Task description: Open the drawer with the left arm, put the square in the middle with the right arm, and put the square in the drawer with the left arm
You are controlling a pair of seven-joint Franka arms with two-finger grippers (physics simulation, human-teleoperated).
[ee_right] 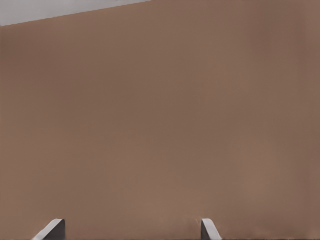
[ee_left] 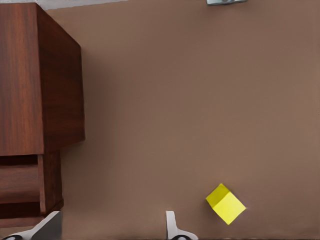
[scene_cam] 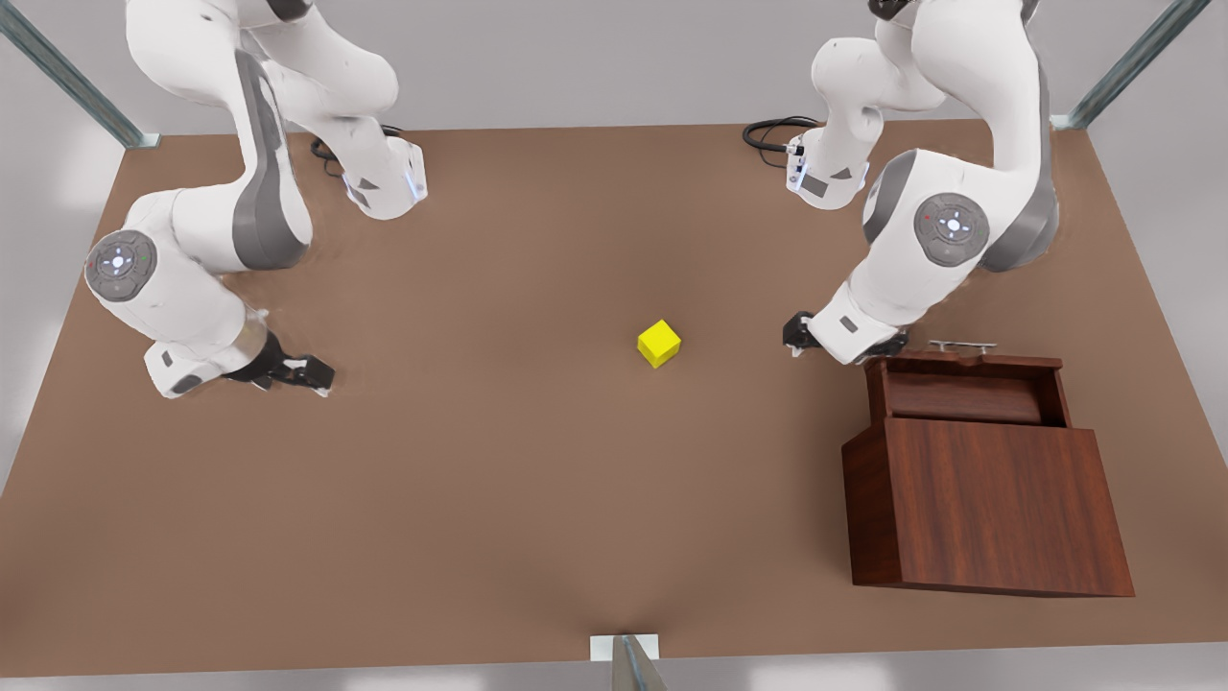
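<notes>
One wooden cabinet [scene_cam: 988,504] stands nearest the camera in the front view, low on that view's right, its broad plain top facing up. Its drawer [scene_cam: 964,384] is slid out on the far side, so the tray's opening shows as a shallow trough with the long axis running across the front view; the small silver bar handle [scene_cam: 962,345] lies along the drawer's far edge, parallel to that axis.

Beyond it, one yellow square [scene_cam: 659,343] sits on the bare brown worktop [scene_cam: 480,480], around the middle, well apart from the cabinet and touching neither hand. It rests flat, turned so a corner points toward the camera.

The left hand [scene_cam: 844,338] hangs just beside the drawer's far corner, between handle and square, low over the worktop. The left wrist view gives what the front view hides: two pale fingertips [ee_left: 172,227] set wide apart with nothing between them, the square [ee_left: 226,203] just beside one fingertip, and the cabinet's side [ee_left: 40,80] with the pulled-out drawer [ee_left: 25,187] beneath it.

The right hand [scene_cam: 297,372] waits at the front view's left, well apart from the square, low over the worktop. In the right wrist view its two fingertips [ee_right: 207,229] are spread, with bare brown surface [ee_right: 160,125] ahead of them.

Two white arms in all, their bases at the worktop's far edge.
</notes>
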